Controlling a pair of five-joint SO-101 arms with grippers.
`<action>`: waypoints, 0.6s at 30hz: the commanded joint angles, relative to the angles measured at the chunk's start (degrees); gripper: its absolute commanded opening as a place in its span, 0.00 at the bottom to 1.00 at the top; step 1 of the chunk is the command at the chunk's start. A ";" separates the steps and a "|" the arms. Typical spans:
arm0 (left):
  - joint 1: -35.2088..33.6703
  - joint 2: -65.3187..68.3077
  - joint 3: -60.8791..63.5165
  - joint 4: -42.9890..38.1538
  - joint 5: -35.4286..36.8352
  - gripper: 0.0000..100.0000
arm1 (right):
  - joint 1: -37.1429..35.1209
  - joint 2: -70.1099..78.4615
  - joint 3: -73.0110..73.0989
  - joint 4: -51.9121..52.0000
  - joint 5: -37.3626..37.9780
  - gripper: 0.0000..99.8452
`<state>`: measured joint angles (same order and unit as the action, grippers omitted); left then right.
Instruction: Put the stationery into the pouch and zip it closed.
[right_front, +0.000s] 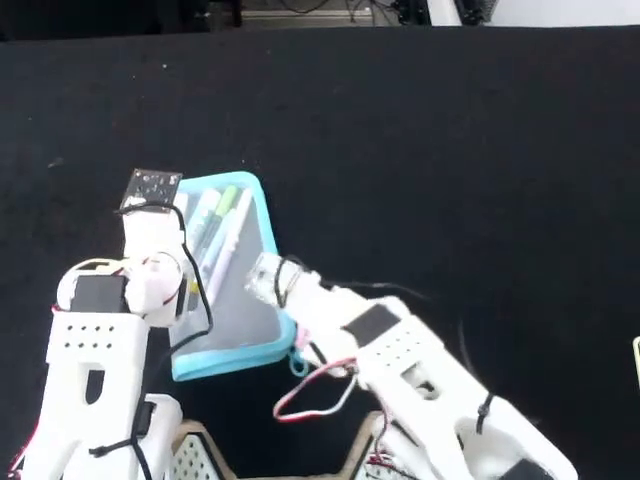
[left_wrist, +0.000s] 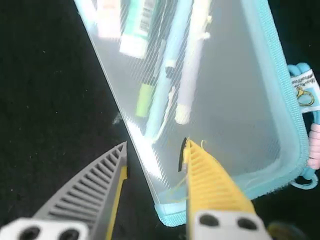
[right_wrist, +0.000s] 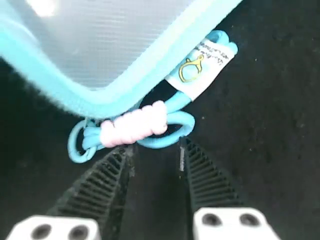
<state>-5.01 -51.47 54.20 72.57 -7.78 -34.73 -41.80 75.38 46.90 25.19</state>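
Your left gripper (left_wrist: 155, 145) gaping, straddling pouch (left_wrist: 240, 100) edge; right gripper (right_wrist: 155, 147) gaping beside blue cord (right_wrist: 132, 125); pens (left_wrist: 192, 75) lying inside pouch.

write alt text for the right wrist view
The open right gripper hangs just short of a blue cord with a pink wrap at the corner of the pouch. Beyond it lie its turquoise rim and clear front, a small tag beside the cord, all on a black table.
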 joint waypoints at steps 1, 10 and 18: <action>0.66 -1.14 -0.31 -0.79 0.44 0.18 | 0.35 -3.38 3.91 -7.82 0.79 0.13; 0.66 -1.23 -0.31 -0.44 0.44 0.18 | 4.48 -4.00 2.95 -8.09 1.58 0.13; 0.66 -1.23 -0.04 -0.53 0.53 0.18 | 4.22 -4.09 4.79 -8.35 19.43 0.13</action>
<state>-5.01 -51.47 54.64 72.57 -7.87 -31.12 -44.26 80.48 39.60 41.98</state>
